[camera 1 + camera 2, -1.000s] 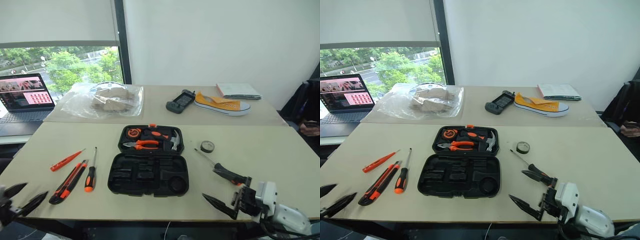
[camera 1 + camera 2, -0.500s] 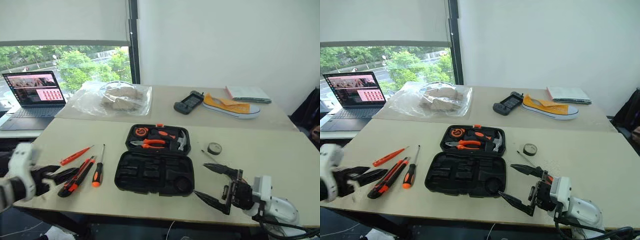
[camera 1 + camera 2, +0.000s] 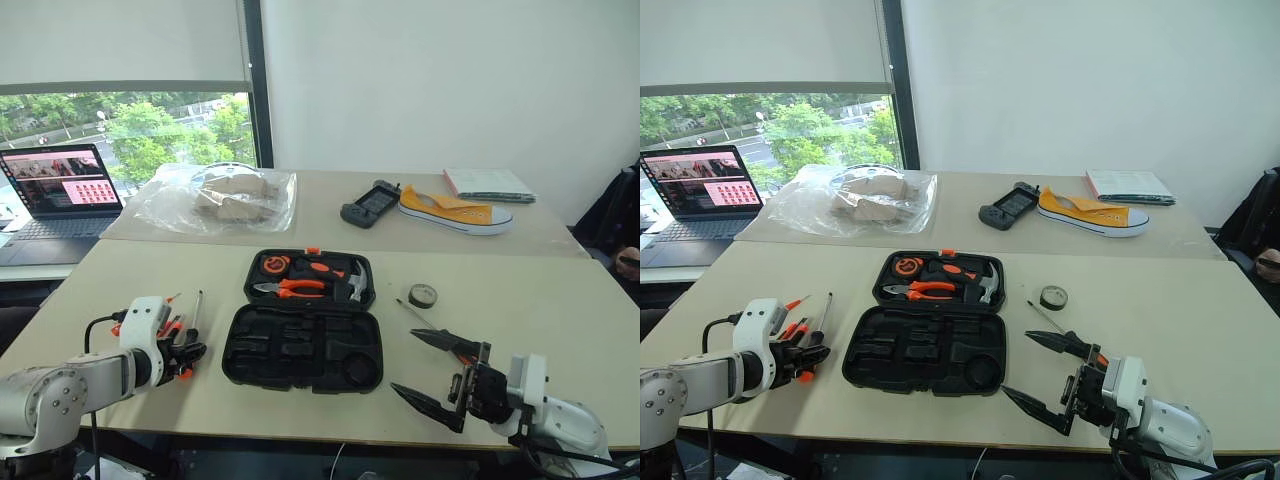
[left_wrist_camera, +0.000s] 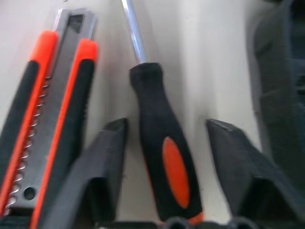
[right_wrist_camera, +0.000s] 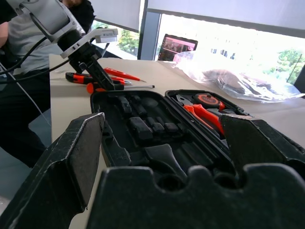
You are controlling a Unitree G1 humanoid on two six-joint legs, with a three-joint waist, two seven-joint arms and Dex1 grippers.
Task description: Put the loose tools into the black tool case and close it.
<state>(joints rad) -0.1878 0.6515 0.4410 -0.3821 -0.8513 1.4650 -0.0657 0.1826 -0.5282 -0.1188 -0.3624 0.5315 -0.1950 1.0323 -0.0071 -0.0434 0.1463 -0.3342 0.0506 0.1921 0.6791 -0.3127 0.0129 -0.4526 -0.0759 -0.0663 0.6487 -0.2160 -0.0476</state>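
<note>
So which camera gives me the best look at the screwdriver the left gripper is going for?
The left wrist view: the screwdriver lies between the left gripper's open fingers, untouched, beside the utility knife. In the eye views the gripper covers most of its handle. The right wrist view shows it far off, partly hidden behind that gripper.

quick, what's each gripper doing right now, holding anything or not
Left gripper: open, fingers either side of the black-and-orange-handled screwdriver on the table, not yet gripping it.
Right gripper: open, holding nothing, near the open black plastic tool case.
</note>
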